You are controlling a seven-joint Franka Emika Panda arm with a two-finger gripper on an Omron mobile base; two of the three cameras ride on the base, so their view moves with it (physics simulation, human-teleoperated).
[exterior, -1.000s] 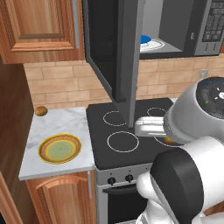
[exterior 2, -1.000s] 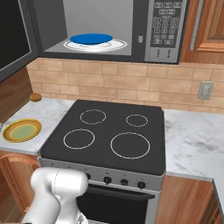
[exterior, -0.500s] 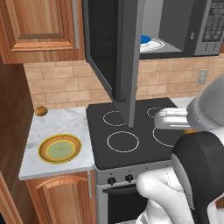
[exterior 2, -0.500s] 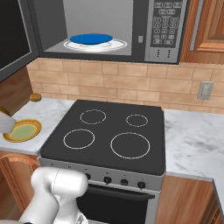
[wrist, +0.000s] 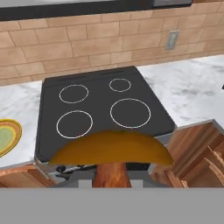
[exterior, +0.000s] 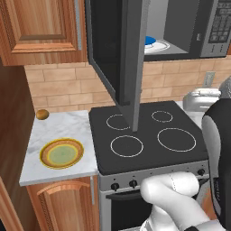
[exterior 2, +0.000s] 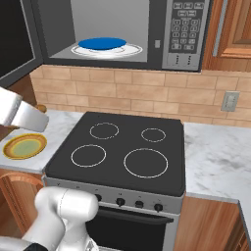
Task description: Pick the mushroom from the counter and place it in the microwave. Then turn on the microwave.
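While your hand camera looks down across the kitchen, the yellow plate lies far to the gripper's left, on the counter beside the black stovetop. From the left base view you can see a round golden-brown ball on that same marble slab, behind the plate and near the brick wall. Straight ahead of the gripper and below it spreads the stovetop with its 4 white rings. Right at the gripper's tips, close against the camera, you have the mushroom: its orange-yellow cap spans the lower middle of the hand view and its darker brown stem drops down between the jaws, which stand partly closed on the stem, so the mushroom is held in the air in front of the stove. Up above the stovetop, the microwave hangs with its door swung wide open, and a blue plate rests on the white turntable inside. To the gripper's right runs more marble countertop under a wall socket.
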